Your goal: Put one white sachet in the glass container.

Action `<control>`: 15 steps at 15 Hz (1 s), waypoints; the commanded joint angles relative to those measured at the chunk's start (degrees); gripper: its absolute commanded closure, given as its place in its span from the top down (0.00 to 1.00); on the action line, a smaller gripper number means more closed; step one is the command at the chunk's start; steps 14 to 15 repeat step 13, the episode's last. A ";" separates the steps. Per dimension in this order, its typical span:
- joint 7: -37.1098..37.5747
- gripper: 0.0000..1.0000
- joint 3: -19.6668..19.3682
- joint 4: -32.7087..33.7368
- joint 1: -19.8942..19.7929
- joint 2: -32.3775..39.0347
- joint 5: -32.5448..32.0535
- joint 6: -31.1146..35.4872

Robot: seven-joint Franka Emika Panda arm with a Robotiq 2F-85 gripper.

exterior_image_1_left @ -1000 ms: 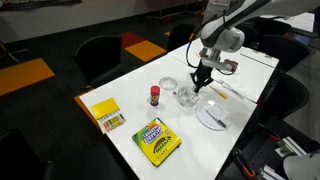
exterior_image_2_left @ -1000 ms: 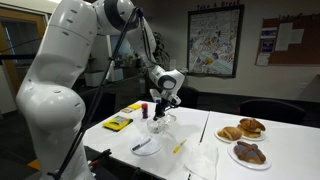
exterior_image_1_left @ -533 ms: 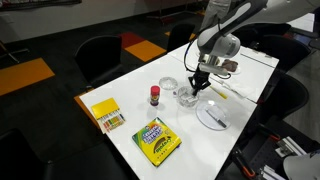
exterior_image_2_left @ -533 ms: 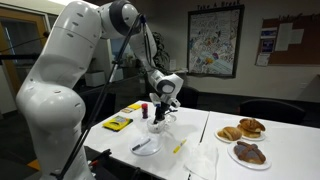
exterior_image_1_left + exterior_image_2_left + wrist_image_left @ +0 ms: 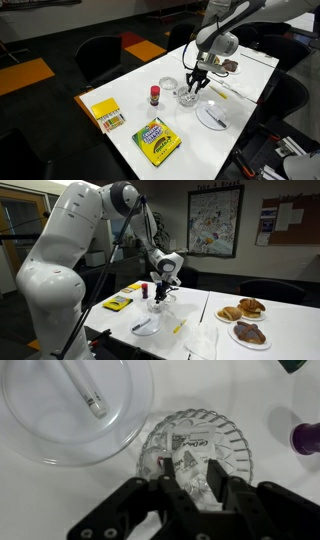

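Wrist view: dish (image 5: 75,405) cut by top edge, bottle (image 5: 307,436) by right edge, hand (image 5: 188,488) base by bottom. Sachet (image 5: 188,452) print blurred, partly behind fingers (image 5: 222,490). In an exterior view, bowl (image 5: 187,97) contents too small to tell.

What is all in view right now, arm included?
tables: two, white, under everything
glass container: one, clear, below the gripper
white sachet: at least one, white, inside the glass container
plate: one, pale, beside the container, thin stick on it
small dish: one, clear, beside the container
bottle: one, red-capped, near the dish
crayon box: one, green-yellow, front edge
yellow box: one, yellow, corner
pastries: several, brown, far end
gripper: one, black, open above the container
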 commanded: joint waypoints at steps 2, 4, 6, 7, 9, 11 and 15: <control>-1.71 0.78 0.77 0.46 0.15 -2.99 -2.43 -1.17; -0.77 0.91 0.16 0.60 1.39 -4.51 -6.05 -2.32; -0.27 1.00 -0.13 0.75 2.25 -5.88 -9.72 -3.65; -0.13 1.00 -0.14 0.75 2.55 -6.52 -11.14 -4.05; 0.28 1.00 -0.25 0.79 3.09 -7.66 -13.87 -5.17; 0.52 1.00 -0.26 0.89 3.40 -8.52 -15.97 -6.01; 0.73 1.00 -0.16 0.68 3.65 -9.33 -17.43 -6.24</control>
